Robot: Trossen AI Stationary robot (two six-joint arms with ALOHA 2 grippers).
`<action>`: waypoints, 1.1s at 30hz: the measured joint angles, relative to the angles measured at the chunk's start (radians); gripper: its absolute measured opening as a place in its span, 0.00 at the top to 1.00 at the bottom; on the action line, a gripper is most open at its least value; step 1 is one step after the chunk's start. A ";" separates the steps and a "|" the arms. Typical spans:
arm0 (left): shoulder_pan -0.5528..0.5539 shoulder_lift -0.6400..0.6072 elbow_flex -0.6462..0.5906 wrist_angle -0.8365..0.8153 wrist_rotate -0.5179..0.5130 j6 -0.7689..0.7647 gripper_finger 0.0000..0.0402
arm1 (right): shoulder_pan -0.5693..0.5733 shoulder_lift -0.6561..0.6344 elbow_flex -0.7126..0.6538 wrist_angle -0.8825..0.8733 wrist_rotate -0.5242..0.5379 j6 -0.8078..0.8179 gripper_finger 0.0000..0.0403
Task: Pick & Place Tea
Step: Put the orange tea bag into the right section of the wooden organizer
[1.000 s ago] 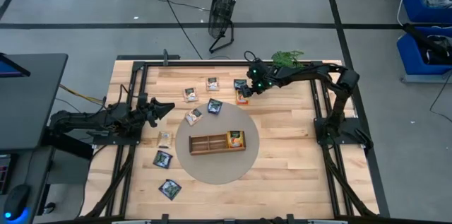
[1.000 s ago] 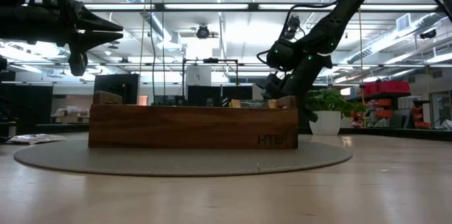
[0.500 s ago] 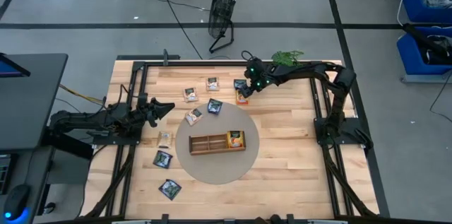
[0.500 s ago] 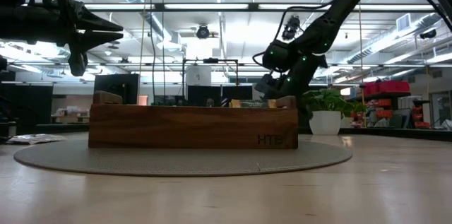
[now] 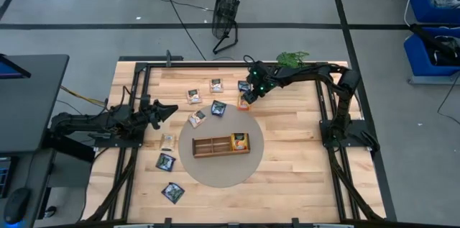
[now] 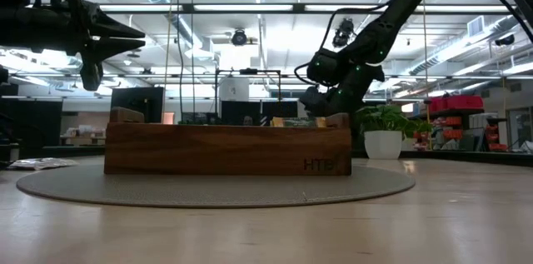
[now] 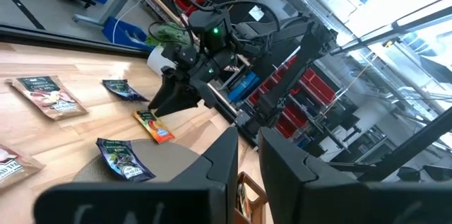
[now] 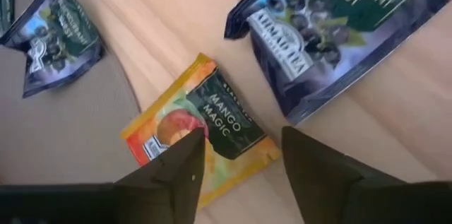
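Two fingers of the right hand (image 8: pixel 236 157), spread, straddle an orange tea sachet (image 8: pixel 201 128) at upper centre of the table (image 5: pixel 287 149).

**Workshop floor and ceiling around the table**

Grey floor (image 5: pixel 65 12) crossed by dark tape lines. A black standing fan (image 5: pixel 227 8) stands past the table's far edge, cables nearby. Blue bins (image 5: pixel 435 12) sit beyond the far right corner. Long ceiling lights (image 6: pixel 250 7) glow overhead.
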 joint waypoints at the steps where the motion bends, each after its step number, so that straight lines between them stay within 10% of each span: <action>1: 0.000 0.000 0.000 0.000 0.000 0.000 0.85 | 0.001 0.000 0.000 -0.006 -0.004 0.000 0.54; 14: 0.000 0.000 0.000 -0.002 0.000 0.003 0.85 | 0.046 0.009 -0.002 -0.031 0.048 -0.057 0.98; 33: 0.000 0.000 0.000 -0.010 0.000 0.008 0.85 | 0.140 -0.247 -0.006 -0.133 0.117 -0.098 1.00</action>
